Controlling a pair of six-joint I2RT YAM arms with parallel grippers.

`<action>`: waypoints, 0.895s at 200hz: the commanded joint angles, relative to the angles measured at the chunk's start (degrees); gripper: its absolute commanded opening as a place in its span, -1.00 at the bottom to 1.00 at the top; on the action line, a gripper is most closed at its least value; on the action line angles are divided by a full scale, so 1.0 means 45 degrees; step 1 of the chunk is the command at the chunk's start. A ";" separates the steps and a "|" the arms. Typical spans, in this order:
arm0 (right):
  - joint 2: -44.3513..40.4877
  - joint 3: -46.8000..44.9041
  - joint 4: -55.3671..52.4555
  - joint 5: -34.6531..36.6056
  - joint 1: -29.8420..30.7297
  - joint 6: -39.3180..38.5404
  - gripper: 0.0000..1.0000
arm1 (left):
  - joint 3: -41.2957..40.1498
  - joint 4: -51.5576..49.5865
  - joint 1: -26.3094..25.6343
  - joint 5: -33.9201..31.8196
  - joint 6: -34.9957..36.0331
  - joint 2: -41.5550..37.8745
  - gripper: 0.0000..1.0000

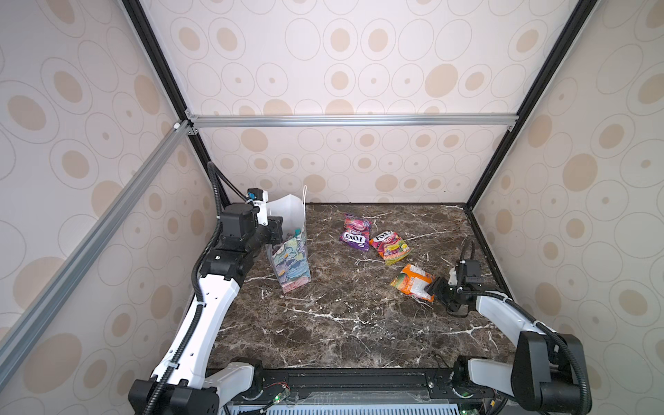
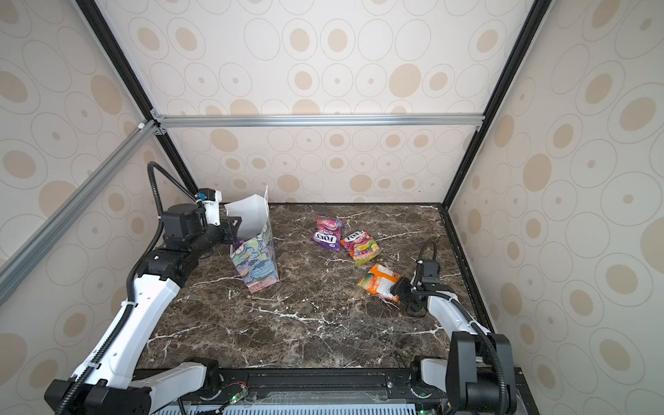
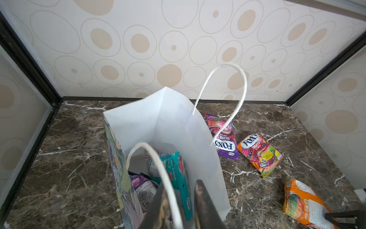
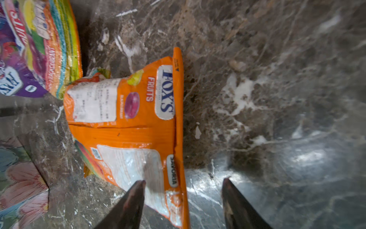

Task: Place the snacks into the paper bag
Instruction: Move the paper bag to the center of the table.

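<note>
The paper bag (image 1: 291, 266) (image 2: 257, 266) stands upright at the table's left rear, mouth open. My left gripper (image 3: 180, 182) hangs over that mouth, open by a narrow gap, with a white cord handle (image 3: 168, 178) crossing in front of it. Inside the bag (image 3: 178, 123) lie a teal pouch (image 3: 178, 170) and a purple one (image 3: 142, 186). On the table lie a purple FOX'S pouch (image 1: 355, 231), a red-yellow one (image 1: 390, 246) and an orange one (image 1: 411, 280) (image 4: 128, 111). My right gripper (image 4: 184, 180) (image 1: 433, 287) is low and open, its jaws straddling the orange pouch's near edge.
The dark marble table (image 1: 359, 323) is boxed in by patterned walls on three sides, with black frame posts (image 1: 478, 194) at the rear corners. The bag's far handle (image 3: 237, 95) stands up above its rim.
</note>
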 commanded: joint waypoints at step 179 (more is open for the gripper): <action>-0.0891 0.1761 0.0218 -0.0728 -0.0049 -0.1090 -1.00 | 0.5196 -0.0361 0.0087 0.4613 0.0866 0.3586 -1.00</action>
